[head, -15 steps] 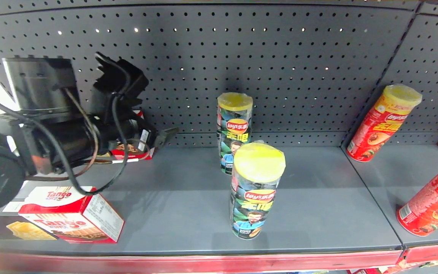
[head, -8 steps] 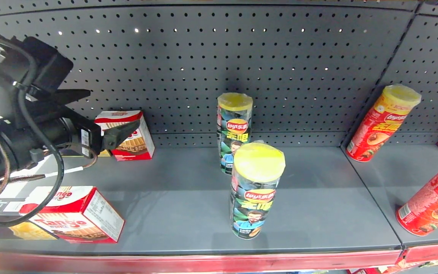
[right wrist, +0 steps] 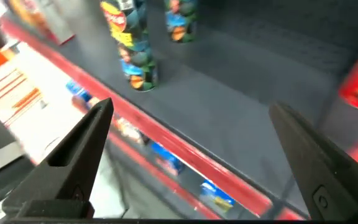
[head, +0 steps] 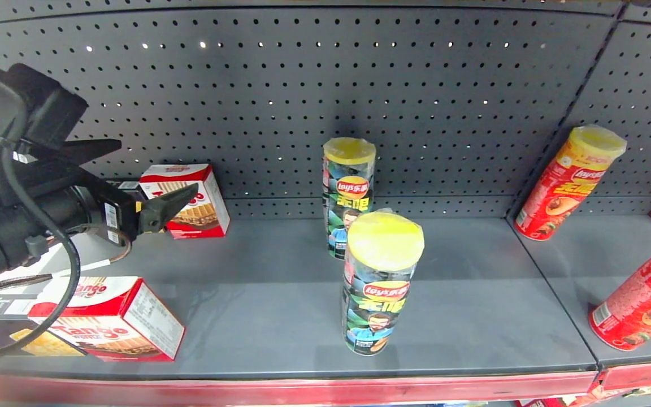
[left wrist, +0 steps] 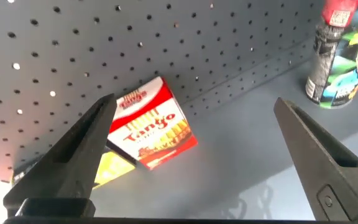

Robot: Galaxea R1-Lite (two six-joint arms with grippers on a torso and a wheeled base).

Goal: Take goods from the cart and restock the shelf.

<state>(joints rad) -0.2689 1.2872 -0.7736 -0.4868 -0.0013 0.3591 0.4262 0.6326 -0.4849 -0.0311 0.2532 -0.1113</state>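
Grey shelf (head: 472, 294) carries a front tube (head: 379, 294) and back tube (head: 348, 198) (both yellow-lidded), plus a wafer box (head: 187, 200); left pincer (left wrist: 194, 102) and right pincer (right wrist: 191, 106) gape wide, empty.

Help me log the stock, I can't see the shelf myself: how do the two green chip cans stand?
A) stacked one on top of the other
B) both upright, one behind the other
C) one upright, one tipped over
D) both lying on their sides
B: the front can and the back can both stand upright on the shelf, the back one nearer the pegboard.
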